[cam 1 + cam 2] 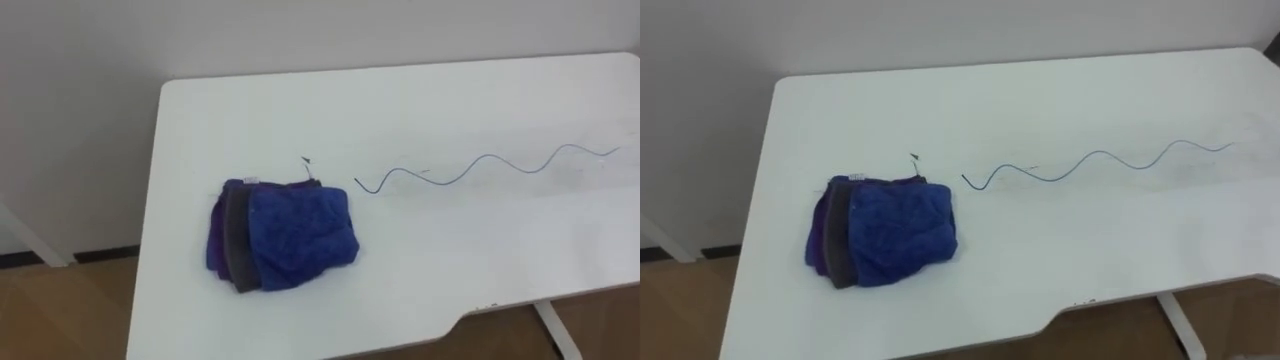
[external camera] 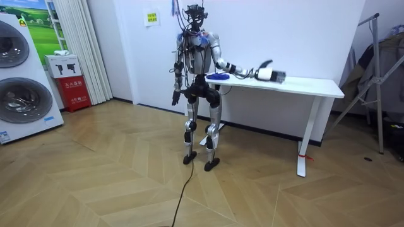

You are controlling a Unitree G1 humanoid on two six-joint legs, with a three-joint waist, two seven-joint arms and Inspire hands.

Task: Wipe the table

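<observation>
**Cloth untouched on the table, both hands away from it**

Blue cloth (image 1: 290, 238) folded into a thick wad, with purple and grey layers showing at its left edge. Lying flat on the white table (image 1: 450, 260) near the left end, about midway between the front and back edges. Just beyond its far edge, a small dark speck (image 1: 307, 160). To its right, close but apart from it, a thin blue wavy line (image 1: 487, 165) drawn across the tabletop towards the right edge.

Standing upright on wooden floor at the front of the table, by the end that holds the cloth. Probably the right hand (image 2: 271, 75), held out sideways at tabletop height, well apart from the cloth; whether released or clenched, cannot tell at this distance. Left hand (image 2: 175, 98) hanging beside the hip, grip likewise unreadable.

Further along the room view's left, a washing machine (image 2: 22, 82) and a red box (image 2: 76, 91).
</observation>
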